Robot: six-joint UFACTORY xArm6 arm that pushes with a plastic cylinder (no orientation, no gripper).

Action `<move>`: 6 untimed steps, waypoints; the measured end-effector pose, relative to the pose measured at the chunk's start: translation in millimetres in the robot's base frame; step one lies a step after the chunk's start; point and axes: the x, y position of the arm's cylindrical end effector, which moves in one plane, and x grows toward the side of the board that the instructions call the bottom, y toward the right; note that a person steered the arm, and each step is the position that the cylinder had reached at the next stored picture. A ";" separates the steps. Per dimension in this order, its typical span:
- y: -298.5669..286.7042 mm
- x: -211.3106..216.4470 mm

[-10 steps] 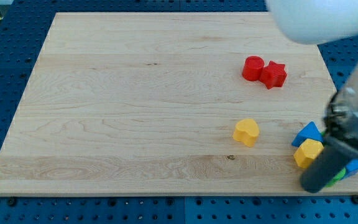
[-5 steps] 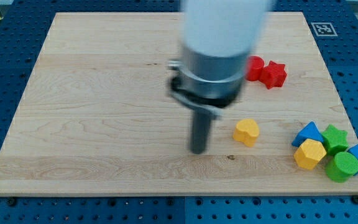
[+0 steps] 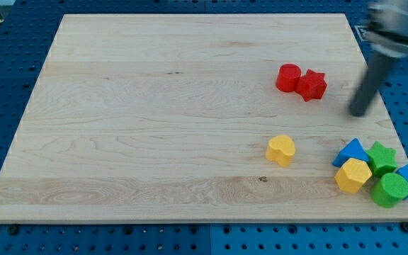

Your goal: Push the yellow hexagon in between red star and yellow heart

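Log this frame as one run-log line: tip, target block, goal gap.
my tip: right of red star, touching nothing | yellow hexagon: unmoved in bottom-right cluster | yellow heart | gap: open

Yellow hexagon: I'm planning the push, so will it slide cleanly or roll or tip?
The yellow hexagon looks squat and flat-based, so it probably slides rather than rolls or tips. It touches the blue triangle and green star, so an off-centre push may turn it.

A straight dark rod is showing, smooth, round and motion-blurred, widening into a greyer collar above; my tip [image 3: 360, 113] is ending blunt.
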 end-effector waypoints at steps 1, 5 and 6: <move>57.4 32.5; -7.9 154.9; -39.2 154.2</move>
